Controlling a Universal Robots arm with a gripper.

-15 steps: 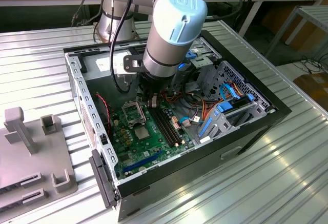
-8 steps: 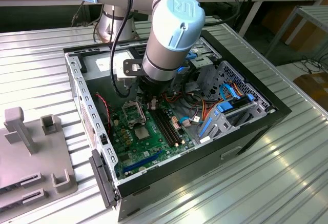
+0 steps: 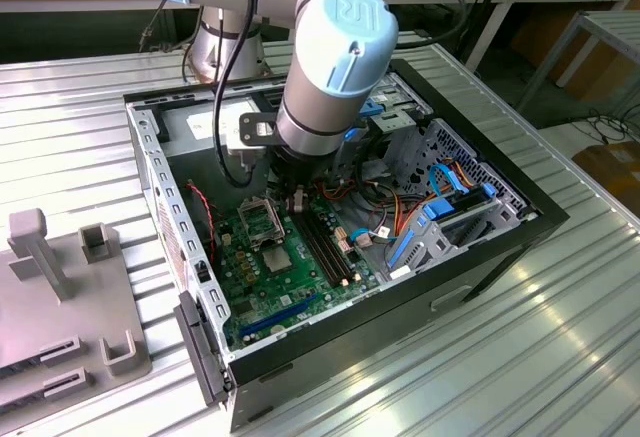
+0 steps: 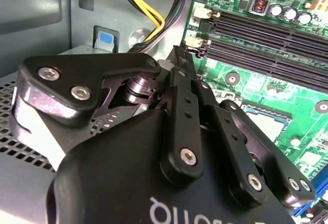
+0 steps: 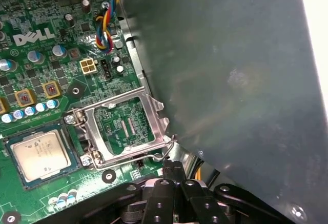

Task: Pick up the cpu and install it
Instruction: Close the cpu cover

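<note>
- Gripper [image 5: 173,166] is sitting closest to the lens in both wrist views, its black linkages running forward to two fingers that are pressing together with nothing between them; the tip [image 4: 180,55] is hanging just above the board.
- Ribbed metal table [image 3: 560,357] is carrying the computer case and the grey fixture in the exterior view.
- Grey-and-blue robot arm [image 3: 340,27] is reaching down from the table's far edge into the computer case [image 3: 400,302], which is lying open on its side near the middle of the table.
- Grey plastic fixture [image 3: 60,297] is standing at the table's edge on the exterior view's left, well apart from the case.
- Green motherboard [image 3: 300,287] is lying flat on the case floor, with dark memory slots [image 4: 266,29] running along it.
- Metal-framed socket [image 5: 125,126] is sitting beside the grey case wall; the fingertips are hovering just off its corner, near the wire lever.
- Silvery-faced cpu [image 5: 41,152], with its narrow green rim, is lying face up in a dark square surround on the board, just beside the socket frame and apart from the fingers; in the second wrist view it [image 4: 264,124] is peeking out past the linkages.
- Coloured wires [image 5: 105,29] are plugging into the board beyond the socket.
</note>
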